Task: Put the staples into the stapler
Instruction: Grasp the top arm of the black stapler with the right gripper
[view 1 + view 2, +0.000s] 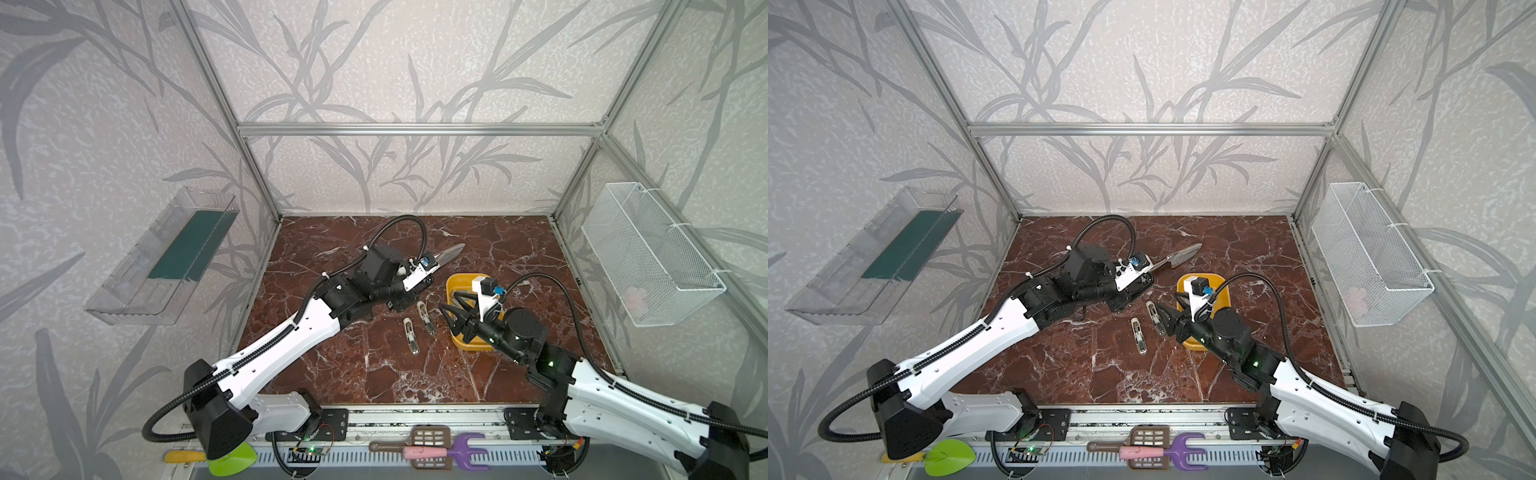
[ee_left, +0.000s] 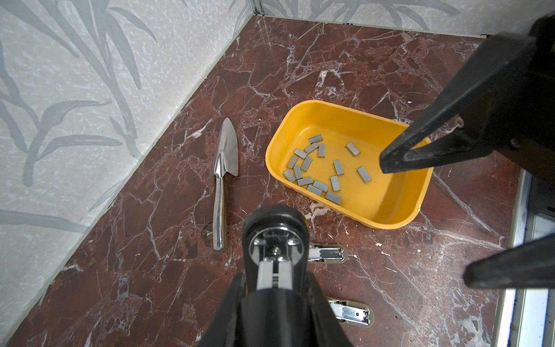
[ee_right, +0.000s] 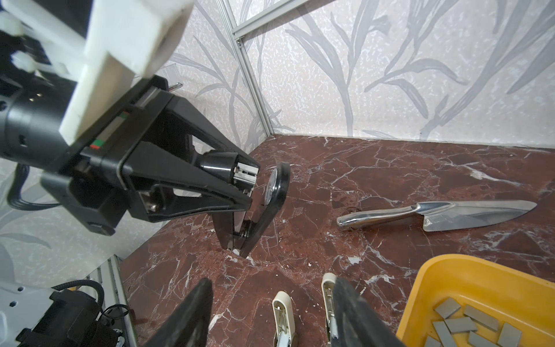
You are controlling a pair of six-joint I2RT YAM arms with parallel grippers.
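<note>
The left gripper (image 3: pixel 250 189) is clenched on the opened black stapler (image 3: pixel 264 216), which is held up in the air above the bench's middle. The staples (image 2: pixel 318 168) lie scattered in the yellow tray (image 2: pixel 390 195), right of the middle. The right gripper (image 1: pixel 446 300), released and holding nothing, hovers at the tray's edge.

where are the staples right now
The staples lie loose inside the yellow tray, right of centre on the marble table in both top views, just right of the two cream staplers.
</note>
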